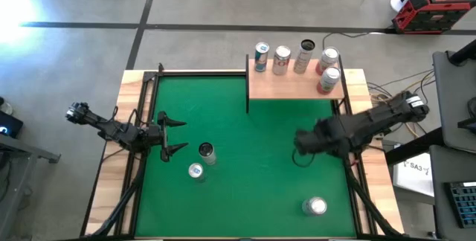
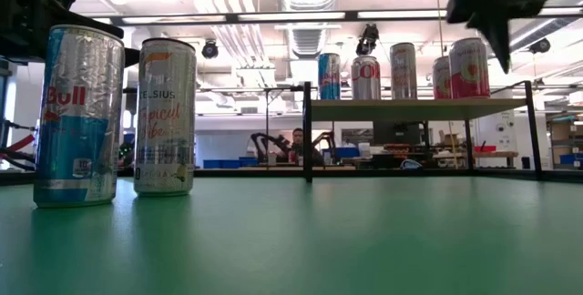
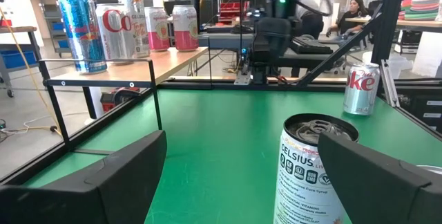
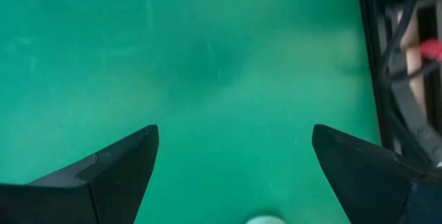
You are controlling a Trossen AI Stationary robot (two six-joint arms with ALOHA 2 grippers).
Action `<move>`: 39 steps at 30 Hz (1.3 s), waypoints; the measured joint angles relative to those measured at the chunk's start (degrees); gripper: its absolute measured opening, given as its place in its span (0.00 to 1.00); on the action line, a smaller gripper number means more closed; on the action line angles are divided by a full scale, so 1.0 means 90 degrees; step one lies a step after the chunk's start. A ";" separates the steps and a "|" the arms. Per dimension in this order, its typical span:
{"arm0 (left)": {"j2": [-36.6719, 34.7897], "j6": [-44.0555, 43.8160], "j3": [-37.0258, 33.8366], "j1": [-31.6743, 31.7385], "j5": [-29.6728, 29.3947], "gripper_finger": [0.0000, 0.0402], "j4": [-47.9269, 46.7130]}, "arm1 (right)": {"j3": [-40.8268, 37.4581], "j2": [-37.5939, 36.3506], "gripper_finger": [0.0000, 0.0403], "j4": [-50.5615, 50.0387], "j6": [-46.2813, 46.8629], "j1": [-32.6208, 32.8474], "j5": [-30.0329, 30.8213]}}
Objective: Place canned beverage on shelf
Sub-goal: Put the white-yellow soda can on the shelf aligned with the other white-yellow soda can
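Eight cans in all. Five stand upright on the shelf (image 1: 294, 85), a pale-wood board on black posts at the table's far edge: a blue Red Bull can (image 1: 261, 56), a Coke can (image 1: 281, 59), a dark-topped can (image 1: 305, 55) and two pink cans (image 1: 329, 70).

Three stand on the green felt table (image 1: 245, 159): a Celsius can (image 1: 206, 152) and a Red Bull can (image 1: 195, 172) close together near the left side, a Diet Coke can (image 1: 315, 207) alone near the right front.

Left gripper (image 1: 175, 135): jaws spread, empty, raised, just beside the Celsius can. Right gripper (image 1: 300, 146): jaws spread, empty, above bare felt, right of centre.
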 joint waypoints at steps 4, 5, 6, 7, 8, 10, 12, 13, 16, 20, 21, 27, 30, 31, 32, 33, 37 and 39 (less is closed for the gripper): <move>0.0002 0.0000 0.0000 0.0000 0.0000 0.90 0.0002 | 0.0000 0.0153 0.93 0.0207 0.0794 0.0784 0.0029; 0.0001 0.0000 0.0000 0.0000 0.0002 0.90 0.0002 | 0.0000 0.0185 0.93 0.0309 0.0918 0.0954 0.0029; 0.0002 0.0000 0.0000 0.0000 0.0001 0.90 0.0000 | 0.0000 0.0229 0.93 0.0420 0.0979 0.1120 0.0030; 0.0000 0.0000 0.0000 0.0000 0.0002 0.90 0.0002 | 0.0000 0.0273 0.93 0.0532 0.1033 0.1269 0.0029; 0.0002 0.0000 0.0000 0.0000 0.0002 0.90 0.0002 | 0.0000 0.0322 0.93 0.0648 0.1052 0.1410 0.0029; 0.0001 0.0000 0.0000 0.0000 0.0000 0.90 0.0001 | 0.0000 0.0429 0.93 0.0887 0.1047 0.1658 0.0029; 0.0000 0.0000 0.0000 0.0000 0.0000 0.90 0.0002 | 0.0000 0.0544 0.93 0.1121 0.1047 0.1870 0.0029; 0.0002 0.0000 0.0000 0.0000 0.0002 0.90 0.0000 | 0.0000 0.0595 0.93 0.1234 0.1044 0.1967 0.0029; 0.0001 0.0000 0.0000 0.0000 0.0001 0.90 0.0002 | 0.0000 0.0717 0.93 0.1556 0.1073 0.2168 0.0029; 0.0000 0.0000 0.0000 0.0000 0.0000 0.90 0.0000 | 0.0000 0.0805 0.93 0.1844 0.1120 0.2353 0.0024; 0.0001 0.0000 0.0000 0.0000 0.0000 0.90 0.0000 | 0.0000 0.0832 0.93 0.1879 0.1122 0.2398 0.0013; 0.0002 0.0000 0.0000 0.0000 0.0001 0.90 0.0000 | 0.0000 0.0854 0.93 0.1926 0.1239 0.2613 -0.0129; 0.0000 0.0000 0.0000 0.0000 0.0000 0.90 0.0000 | 0.0000 0.0842 0.93 0.2103 0.1231 0.2611 0.0028; 0.0001 0.0000 0.0000 0.0000 0.0001 0.90 0.0002 | 0.0000 0.0840 0.93 0.2124 0.1168 0.2606 0.0102; 0.0002 0.0000 0.0000 0.0000 0.0001 0.90 0.0000 | 0.0000 0.0840 0.93 0.2188 0.1049 0.2592 0.0190; 0.0002 0.0000 0.0000 0.0000 0.0001 0.90 0.0000 | 0.0000 0.0840 0.93 0.2270 0.0930 0.2555 0.0271; 0.0001 0.0000 0.0000 0.0000 0.0002 0.90 0.0002 | 0.0073 0.0904 0.93 0.2399 0.0362 0.2376 0.0642; 0.0001 0.0000 0.0000 0.0000 0.0000 0.90 0.0002 | 0.0221 0.1022 0.93 0.2384 0.0083 0.2276 0.0814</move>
